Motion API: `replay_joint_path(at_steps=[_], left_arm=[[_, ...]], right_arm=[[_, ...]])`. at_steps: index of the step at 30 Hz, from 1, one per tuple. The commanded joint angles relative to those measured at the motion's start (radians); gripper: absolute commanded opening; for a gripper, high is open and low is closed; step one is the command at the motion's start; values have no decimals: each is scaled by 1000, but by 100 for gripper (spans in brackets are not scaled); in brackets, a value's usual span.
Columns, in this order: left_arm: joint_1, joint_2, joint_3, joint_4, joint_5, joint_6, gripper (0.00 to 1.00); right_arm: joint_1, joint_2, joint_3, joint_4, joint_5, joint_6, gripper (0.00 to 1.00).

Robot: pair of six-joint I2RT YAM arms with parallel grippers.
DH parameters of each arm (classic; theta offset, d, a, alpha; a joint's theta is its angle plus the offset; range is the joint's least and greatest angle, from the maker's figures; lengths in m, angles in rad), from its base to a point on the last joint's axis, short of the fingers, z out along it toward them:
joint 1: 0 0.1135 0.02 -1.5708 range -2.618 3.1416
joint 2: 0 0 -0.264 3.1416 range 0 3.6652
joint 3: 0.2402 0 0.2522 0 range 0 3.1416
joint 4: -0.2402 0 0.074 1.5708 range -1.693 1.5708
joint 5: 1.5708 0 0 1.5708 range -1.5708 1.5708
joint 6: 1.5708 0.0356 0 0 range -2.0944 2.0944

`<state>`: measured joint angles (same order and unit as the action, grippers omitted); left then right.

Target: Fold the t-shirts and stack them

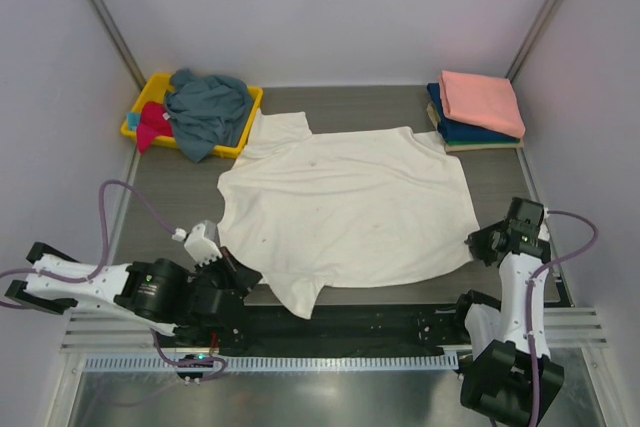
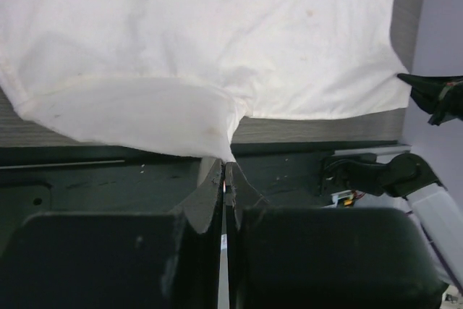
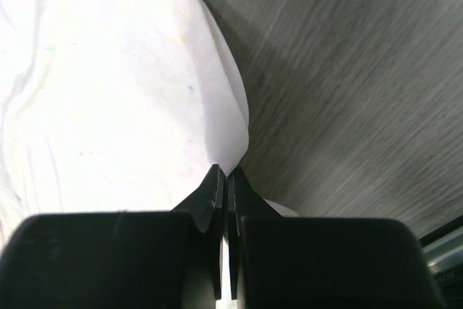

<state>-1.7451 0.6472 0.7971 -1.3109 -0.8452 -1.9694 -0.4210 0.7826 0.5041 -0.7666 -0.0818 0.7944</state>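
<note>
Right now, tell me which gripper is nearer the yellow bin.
Left. The left gripper pinches the cream t-shirt on the yellow bin's side of the table; the right gripper grips the shirt at the opposite side.

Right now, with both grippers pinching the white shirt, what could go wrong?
The left gripper and right gripper each pinch only a sliver at the edge of the cream-white shirt, so it may slip free when lifted. The shirt's far corners lie close to the yellow bin and the folded stack; a wide sweep might disturb them.
</note>
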Motion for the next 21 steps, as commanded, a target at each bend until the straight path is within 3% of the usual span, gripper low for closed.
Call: replay_joint_path(at_steps=[1, 3, 6, 7, 11, 13, 14, 17, 21], left_arm=[[18, 11, 94, -261, -161, 49, 0], [42, 25, 125, -271, -202, 84, 0], [128, 90, 184, -181, -227, 286, 0], [172, 115, 207, -130, -210, 473, 0], [587, 222, 206, 155, -11, 946, 0], [707, 233, 192, 315, 125, 1068, 0], [822, 247, 185, 362, 180, 1146, 0], [1046, 313, 198, 490, 374, 1245, 0], [1203, 428, 260, 562, 500, 1308, 0]], right_arm=[[1, 21, 79, 53, -45, -30, 1], [1, 76, 96, 108, -68, -31, 1], [2, 182, 144, 148, -90, -38, 1], [2, 204, 158, 157, -98, -40, 1], [4, 291, 221, 193, -115, -49, 1], [7, 319, 252, 213, -118, -44, 1], [10, 329, 272, 223, -116, -41, 1], [10, 386, 316, 228, -108, -44, 1], [11, 495, 350, 266, -124, -32, 1]])
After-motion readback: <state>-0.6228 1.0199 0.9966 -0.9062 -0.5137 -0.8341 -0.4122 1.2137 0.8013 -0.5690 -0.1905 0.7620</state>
